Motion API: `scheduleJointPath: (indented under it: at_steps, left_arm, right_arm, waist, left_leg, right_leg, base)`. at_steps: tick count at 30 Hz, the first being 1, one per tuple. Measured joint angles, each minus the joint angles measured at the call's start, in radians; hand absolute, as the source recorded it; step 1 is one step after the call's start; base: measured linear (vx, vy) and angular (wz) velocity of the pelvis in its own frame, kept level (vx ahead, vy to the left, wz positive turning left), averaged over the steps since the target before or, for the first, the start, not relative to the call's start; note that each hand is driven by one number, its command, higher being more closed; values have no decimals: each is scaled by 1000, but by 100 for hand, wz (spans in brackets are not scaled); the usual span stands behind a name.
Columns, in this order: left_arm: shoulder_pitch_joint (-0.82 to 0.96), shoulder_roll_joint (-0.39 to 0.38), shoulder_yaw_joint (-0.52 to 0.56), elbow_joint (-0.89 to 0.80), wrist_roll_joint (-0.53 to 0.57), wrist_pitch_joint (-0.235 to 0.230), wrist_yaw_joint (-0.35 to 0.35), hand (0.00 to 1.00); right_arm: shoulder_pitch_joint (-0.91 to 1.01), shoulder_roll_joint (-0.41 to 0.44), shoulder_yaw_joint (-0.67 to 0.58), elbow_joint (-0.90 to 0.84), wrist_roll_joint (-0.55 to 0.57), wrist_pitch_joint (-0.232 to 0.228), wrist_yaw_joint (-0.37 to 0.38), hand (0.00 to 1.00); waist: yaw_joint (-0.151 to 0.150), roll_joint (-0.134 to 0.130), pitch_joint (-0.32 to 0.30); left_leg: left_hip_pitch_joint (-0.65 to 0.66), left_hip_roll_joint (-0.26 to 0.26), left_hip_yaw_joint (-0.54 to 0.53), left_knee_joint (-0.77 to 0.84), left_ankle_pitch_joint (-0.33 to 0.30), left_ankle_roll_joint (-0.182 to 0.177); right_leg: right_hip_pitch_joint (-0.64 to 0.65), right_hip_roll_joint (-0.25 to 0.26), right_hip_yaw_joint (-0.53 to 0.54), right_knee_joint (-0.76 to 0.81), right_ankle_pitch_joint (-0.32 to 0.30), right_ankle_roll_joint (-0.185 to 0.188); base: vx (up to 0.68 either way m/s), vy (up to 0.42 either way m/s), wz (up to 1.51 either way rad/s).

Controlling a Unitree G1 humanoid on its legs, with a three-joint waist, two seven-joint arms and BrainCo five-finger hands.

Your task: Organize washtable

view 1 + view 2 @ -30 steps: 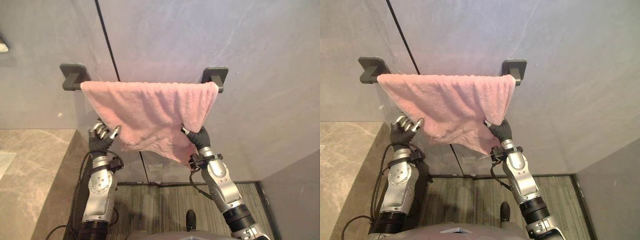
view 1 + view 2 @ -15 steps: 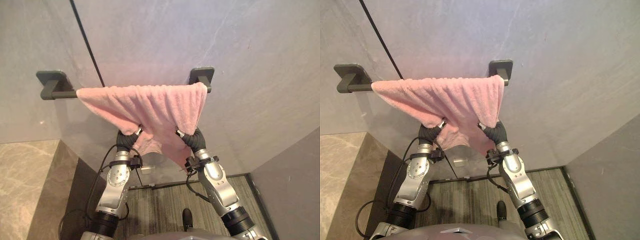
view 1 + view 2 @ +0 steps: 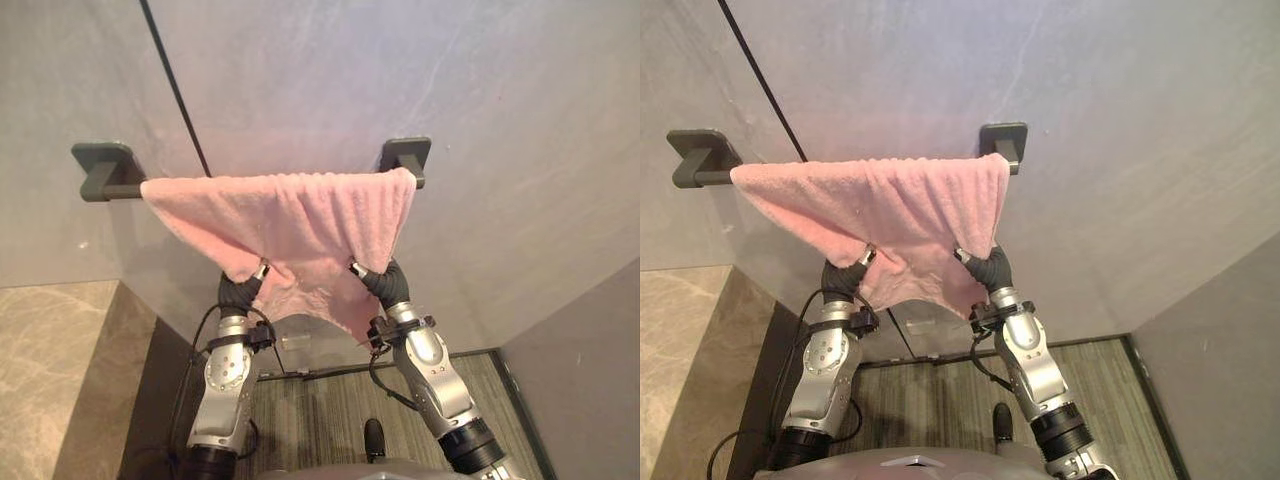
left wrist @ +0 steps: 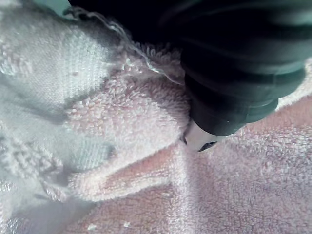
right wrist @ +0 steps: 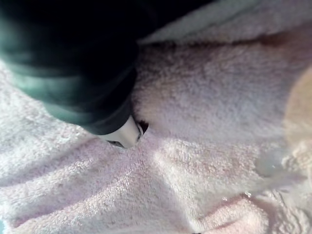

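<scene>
A pink towel (image 3: 300,215) hangs over a dark towel bar (image 3: 108,188) fixed to the grey wall between two brackets. Its lower part is drawn into two points. My left hand (image 3: 240,292) grips the lower left point. My right hand (image 3: 380,282) grips the lower right one. In the left wrist view a silver fingertip (image 4: 200,139) presses into bunched pink cloth (image 4: 122,161) beside the ribbed cover. The right wrist view shows the same: a fingertip (image 5: 124,134) sunk into the towel (image 5: 204,112). The other fingers are hidden by cloth.
A beige stone countertop (image 3: 50,370) lies at the lower left. A dark seam (image 3: 175,85) runs down the wall behind the bar. Below the towel is a striped floor mat (image 3: 320,420). A grey side wall (image 3: 580,390) closes the right.
My left hand, open beside the towel a second ago, has taken hold of its lower left part. Since then the towel's left end has slid right along the bar. The camera also shifted.
</scene>
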Motion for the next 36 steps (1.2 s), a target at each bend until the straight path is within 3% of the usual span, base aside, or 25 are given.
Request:
scheduleJointPath:
  at_steps: [9,24,25,36]
  left_arm:
    - [37,-69,54,-59,16,0,-11,100]
    - [37,-113,92,-59,18,1,-11,100]
    - [36,-114,93,-59,18,1,-11,0]
    - [34,-122,163,-59,10,1,9,0]
  right_arm:
    - [14,30,0,0,-20,1,11,100]
    - [15,63,-14,2,-58,7,10,100]
    - [15,76,-25,2,-60,8,10,0]
    - [19,78,-148,2,-57,7,-23,0]
  waist:
    - [23,11,-8]
    - [25,15,-7]
    - [25,15,-6]
    - [26,24,-1]
  left_leg:
    - [18,3,-18,-20,1,0]
    - [23,3,-17,-33,4,-3]
    - [24,3,-17,-34,4,-3]
    - [34,3,-16,-46,4,-3]
  right_leg:
    - [21,3,-25,0,-6,3]
    - [23,11,-24,0,-7,3]
    - [24,11,-24,0,-7,2]
    - [29,11,-24,0,-13,5]
  base:
    - [40,9,6]
    - [0,-1,0]
    - [0,0,0]
    - [0,0,0]
